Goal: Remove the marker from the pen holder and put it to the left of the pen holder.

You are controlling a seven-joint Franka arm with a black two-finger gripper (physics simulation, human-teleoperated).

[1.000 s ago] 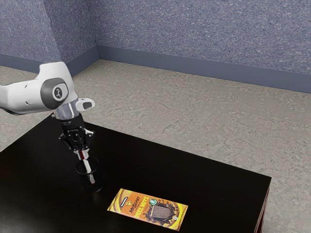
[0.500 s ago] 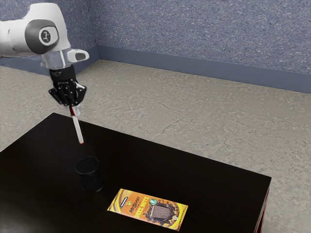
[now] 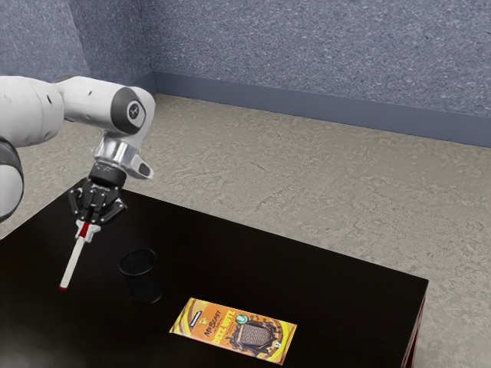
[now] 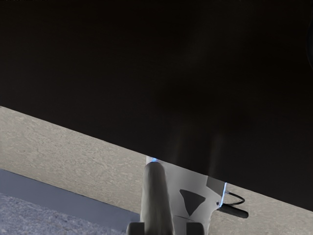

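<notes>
Currently grasping a white marker point(image 3: 73, 264) near its red upper part, with both fingers of the black gripper point(image 3: 88, 231) pressed against it from two sides. Holding it completely outside the pen holder point(image 3: 144, 287), on the exterior view's left of that dark, round, upright cup, and apart from it. Tilting the marker, with its small red lower tip aimed downward and toward the exterior view's left. Cannot tell from the exterior view whether touching the glossy black table point(image 3: 307, 280) with that tip. Lying flat on the same table, to the exterior view's right of the pen holder and near it: an orange and yellow packet point(image 3: 230, 331) with printed lettering. Visible beyond the table's edge in the wrist view: a pale grey body point(image 4: 176, 181) with a dark triangle, plus mottled floor point(image 4: 73, 142) and a bluish wall point(image 4: 49, 215).
</notes>
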